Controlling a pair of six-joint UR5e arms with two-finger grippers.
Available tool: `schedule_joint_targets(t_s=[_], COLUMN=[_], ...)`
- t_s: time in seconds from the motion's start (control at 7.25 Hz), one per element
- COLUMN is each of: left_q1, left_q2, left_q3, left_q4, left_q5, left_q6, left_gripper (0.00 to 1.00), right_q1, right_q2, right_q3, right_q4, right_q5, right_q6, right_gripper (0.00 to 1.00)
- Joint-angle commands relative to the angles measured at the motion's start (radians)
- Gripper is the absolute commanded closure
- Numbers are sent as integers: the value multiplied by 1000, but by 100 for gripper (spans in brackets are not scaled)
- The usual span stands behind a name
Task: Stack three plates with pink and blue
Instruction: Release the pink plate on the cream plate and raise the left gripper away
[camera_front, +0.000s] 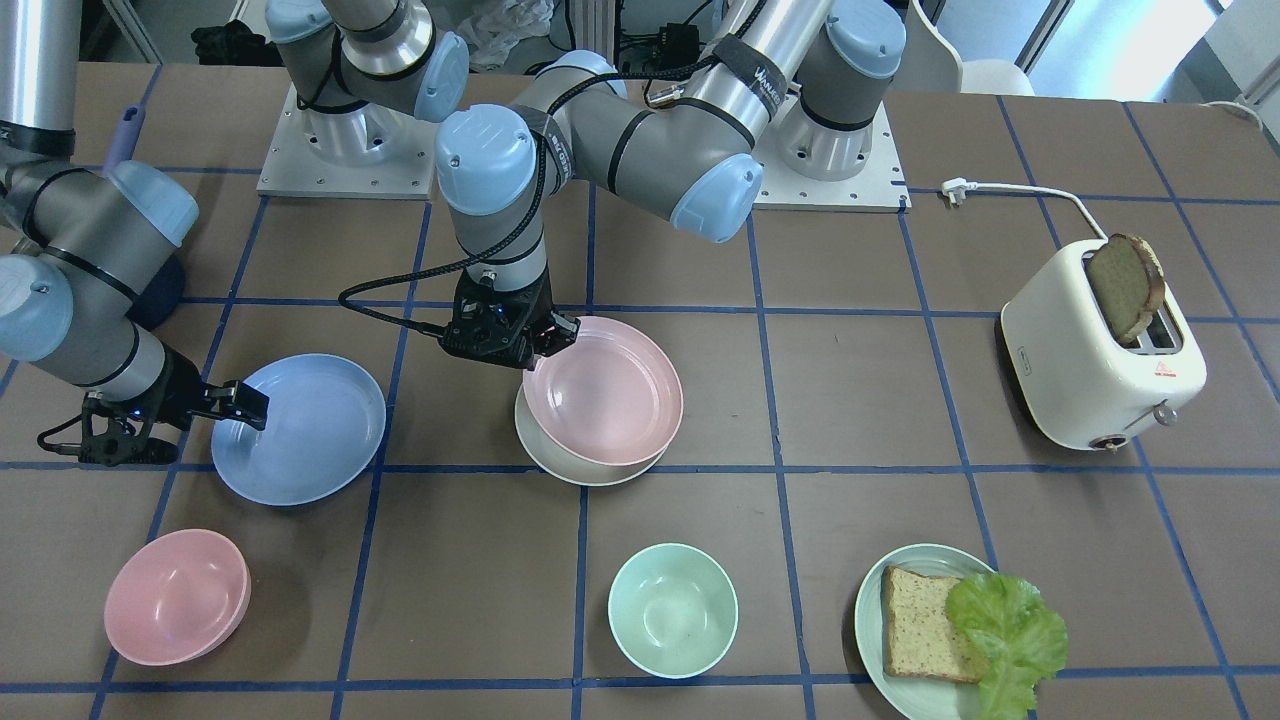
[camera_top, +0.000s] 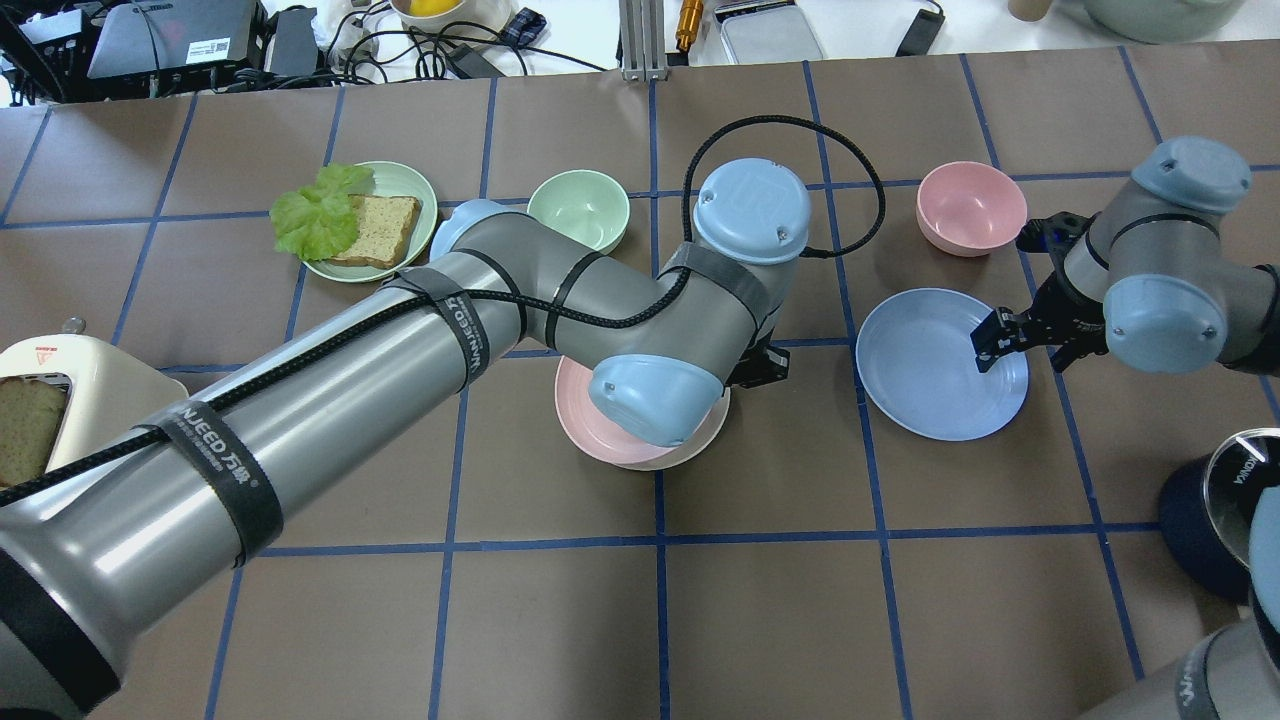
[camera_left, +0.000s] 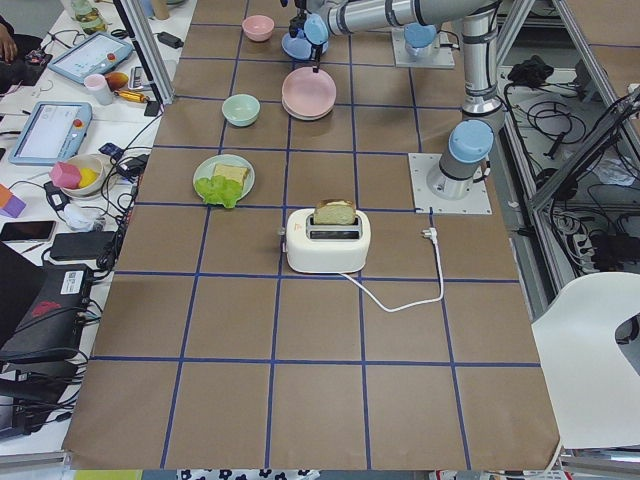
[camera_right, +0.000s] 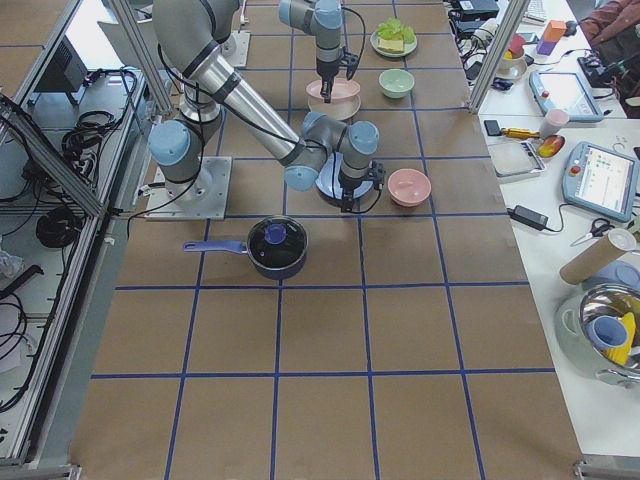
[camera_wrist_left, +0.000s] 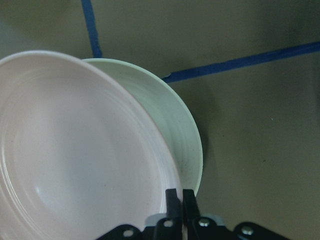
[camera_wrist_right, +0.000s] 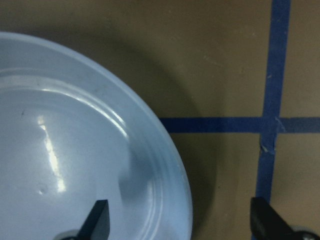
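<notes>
A robotics lab: base plates (camera_front: 860, 190) bolt two arms (camera_top: 300, 400) to a table (camera_left: 320, 400) gridded with blue tape (camera_wrist_right: 274, 60), with control tablets (camera_left: 45, 130) and tangled cables (camera_left: 560, 100) lying alongside it.

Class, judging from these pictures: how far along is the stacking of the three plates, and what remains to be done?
Done: the pink plate has been brought over the cream-white plate, off-centre. In hand: the left gripper is shut on the pink plate's rim and has not yet released it, and the right gripper is open astride the rim of the blue plate. Left: lower the pink plate onto the cream-white one, grasp the blue plate, carry it over and set it on top.
</notes>
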Motion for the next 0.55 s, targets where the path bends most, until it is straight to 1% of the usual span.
schedule_joint_targets(t_s=[0.0,0.14,0.28,0.41], left_q1=[-6,-6,0,17], left_q2=[-23,-32,-26,4], left_q3=[0,0,5,10], left_q4=[7,42,91,77], left_q5=[8,9,9,14], left_q6=[0,1,3,9], left_gripper=[51,1,0,0], right_q1=[1,4,10,11], right_q2=[-1,-2,-4,-5], right_q3=[8,6,5,3], right_q4=[-7,-7,-7,-7], right_q5=[1,1,3,21], right_q6=[29,31,52,55], right_gripper=[43,52,67,78])
